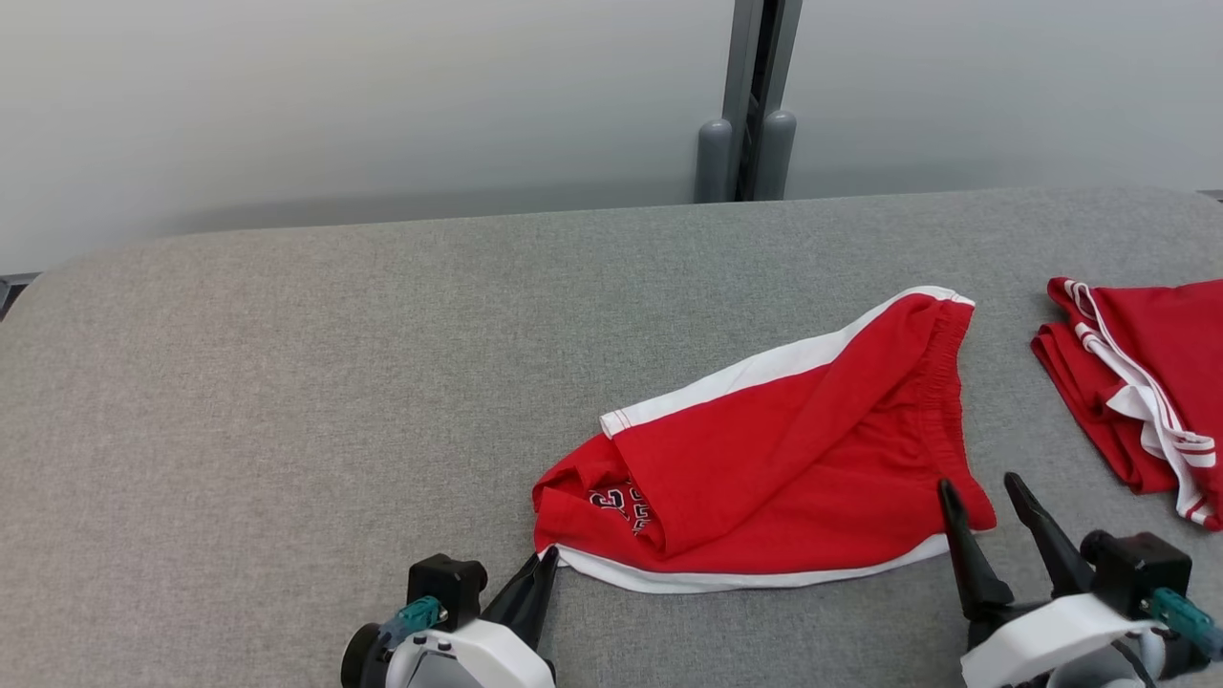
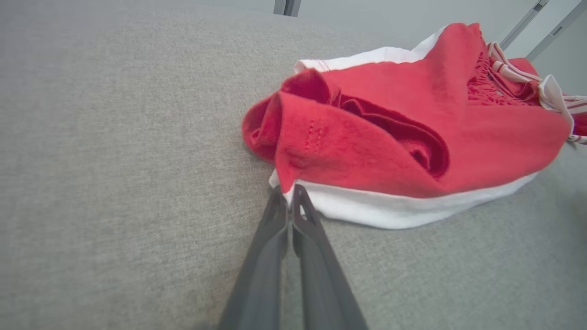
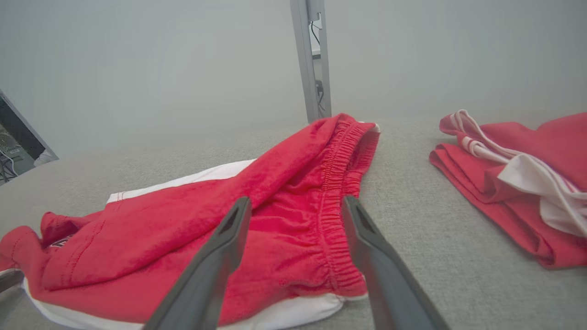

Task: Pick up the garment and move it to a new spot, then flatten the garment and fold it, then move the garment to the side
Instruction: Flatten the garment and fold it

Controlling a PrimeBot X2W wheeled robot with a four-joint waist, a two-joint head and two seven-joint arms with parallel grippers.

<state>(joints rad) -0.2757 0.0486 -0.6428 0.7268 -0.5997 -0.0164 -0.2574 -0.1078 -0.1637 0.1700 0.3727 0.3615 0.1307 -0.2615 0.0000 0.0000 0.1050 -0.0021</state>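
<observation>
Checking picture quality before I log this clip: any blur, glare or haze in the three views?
Head view: even soft light, no glare, red shorts sharp. Left wrist view: left tool soft near the lens, the shorts' far right edge blurred. Right wrist view: hazy, washed-out wall, right tool slightly soft, folded red garment clear.

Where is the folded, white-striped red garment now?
The folded garment lies at the grey surface's far right in the head view, apart from the red shorts and beyond the right hand.
</observation>
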